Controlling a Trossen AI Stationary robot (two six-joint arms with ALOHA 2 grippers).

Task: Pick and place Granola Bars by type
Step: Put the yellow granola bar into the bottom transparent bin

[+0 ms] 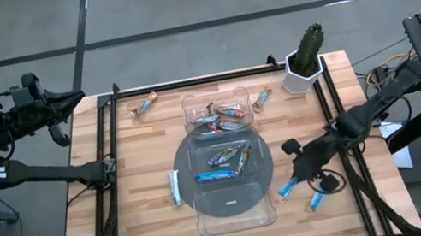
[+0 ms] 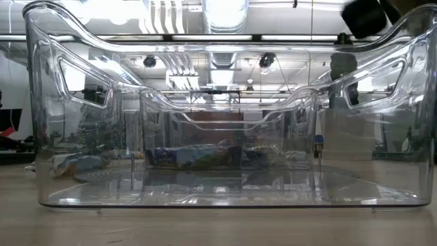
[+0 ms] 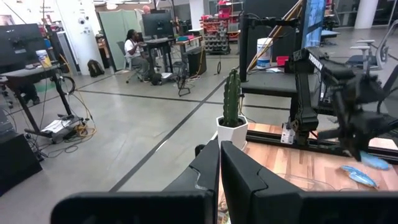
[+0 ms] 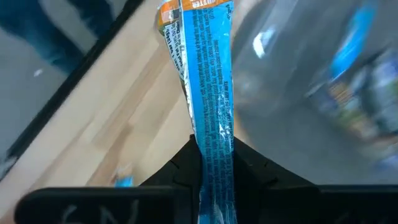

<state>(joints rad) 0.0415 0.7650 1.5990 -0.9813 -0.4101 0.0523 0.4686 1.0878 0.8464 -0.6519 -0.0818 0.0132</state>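
My right gripper (image 4: pixel 214 148) is shut on a light blue Granola Bar (image 4: pixel 208 74), just right of the clear tray (image 1: pixel 266 179) in the high view, where the bar (image 1: pixel 288 188) shows beside the tray's wall. Another blue bar (image 1: pixel 316 201) lies flat on the table near it. More blue bars (image 1: pixel 223 163) lie in the tray's round middle part, and dark multicoloured ones (image 1: pixel 219 115) in its far compartment. Orange-brown bars (image 1: pixel 143 105) (image 1: pixel 261 99) and a light blue one (image 1: pixel 175 187) lie flat on the wood. My left gripper (image 3: pixel 219 163) waits shut off the table's far left corner. My right gripper pinches the light blue bar's end (image 4: pixel 214 140) between its two fingers. The fingers slant down from the table's right side and lie along the bar, which sticks out past the fingertips. The bar looks lifted off the wood, its free end (image 4: pixel 199 12) pointing forward and down.
A potted cactus (image 1: pixel 305 62) stands at the far right corner. Black rails (image 1: pixel 111 144) run along the table's left, right and far edges. The tray's near compartment (image 1: pixel 231 210) holds no bars. In the low view the tray's clear wall (image 2: pixel 218 102) fills the picture.
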